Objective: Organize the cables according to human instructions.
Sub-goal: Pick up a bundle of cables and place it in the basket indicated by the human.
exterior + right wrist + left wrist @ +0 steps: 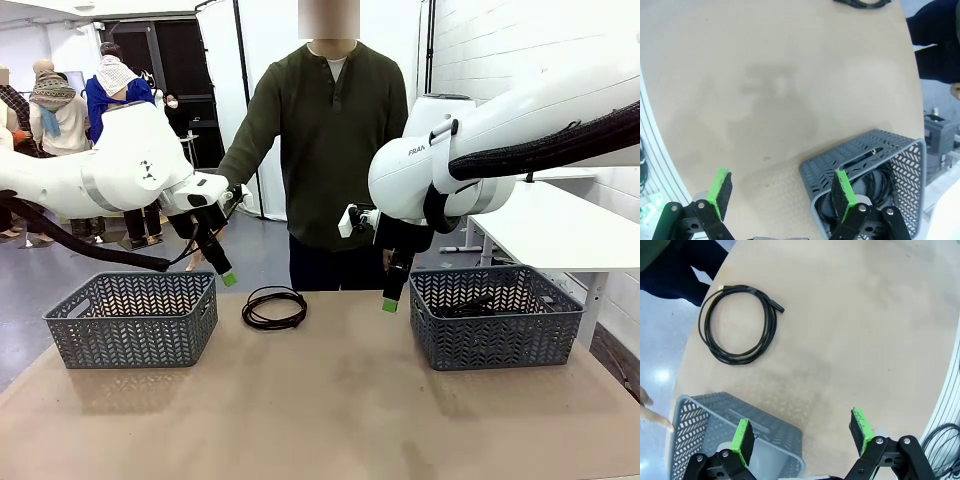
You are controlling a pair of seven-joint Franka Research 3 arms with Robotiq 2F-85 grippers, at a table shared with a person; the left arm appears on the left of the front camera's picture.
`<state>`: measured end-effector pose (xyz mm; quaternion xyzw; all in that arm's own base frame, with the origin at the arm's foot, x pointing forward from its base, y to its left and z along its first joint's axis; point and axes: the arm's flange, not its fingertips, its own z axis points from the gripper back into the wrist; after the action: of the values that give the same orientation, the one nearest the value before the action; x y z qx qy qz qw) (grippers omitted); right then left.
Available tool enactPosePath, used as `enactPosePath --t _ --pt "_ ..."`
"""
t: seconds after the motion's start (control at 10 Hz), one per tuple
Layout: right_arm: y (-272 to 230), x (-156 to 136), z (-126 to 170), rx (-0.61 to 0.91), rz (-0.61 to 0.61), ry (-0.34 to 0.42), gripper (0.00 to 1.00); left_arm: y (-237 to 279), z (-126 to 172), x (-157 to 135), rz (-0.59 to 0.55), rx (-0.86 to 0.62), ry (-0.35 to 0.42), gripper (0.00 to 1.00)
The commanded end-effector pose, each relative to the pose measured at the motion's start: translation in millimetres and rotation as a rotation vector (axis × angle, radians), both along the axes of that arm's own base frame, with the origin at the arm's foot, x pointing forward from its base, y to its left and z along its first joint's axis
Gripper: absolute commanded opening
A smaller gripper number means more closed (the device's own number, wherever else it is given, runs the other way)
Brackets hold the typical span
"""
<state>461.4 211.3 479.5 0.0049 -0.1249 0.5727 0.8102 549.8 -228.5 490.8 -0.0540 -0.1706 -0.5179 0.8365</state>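
Note:
One black cable point(274, 307) lies in a loose coil on the table near the far edge, between the two baskets. In the left wrist view this cable point(737, 322) shows its small plugs at the top of the coil. More black cables point(470, 303) lie inside the right basket point(490, 338), and the right wrist view looks down on those cables point(879, 182). My left gripper point(228, 276) hangs open above the table, left of the coil, and holds nothing. Right of the coil, my right gripper point(390, 302) is open next to the right basket.
A grey mesh basket point(130, 325) stands at the table's left. A person stands at the far edge, behind the coil. Their fingers point(647, 410) show beside the left basket point(695, 415). The tan tabletop point(330, 400) in front is bare.

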Motion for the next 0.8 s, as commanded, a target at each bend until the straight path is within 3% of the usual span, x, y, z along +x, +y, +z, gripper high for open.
enactPosePath --t 0.0,0.1,0.7 --pt "-0.1 0.3 -0.6 -0.003 -0.003 -0.003 1.00 -1.5 5.9 11.5 0.007 -0.003 0.032 1.00" --pt "-0.1 0.3 -0.6 -0.003 -0.003 -0.003 1.00 0.0 0.0 0.0 0.000 0.000 0.000 1.00" --pt "-0.1 0.3 -0.6 -0.003 -0.003 -0.003 1.00 0.0 0.0 0.0 0.000 0.000 0.000 1.00"
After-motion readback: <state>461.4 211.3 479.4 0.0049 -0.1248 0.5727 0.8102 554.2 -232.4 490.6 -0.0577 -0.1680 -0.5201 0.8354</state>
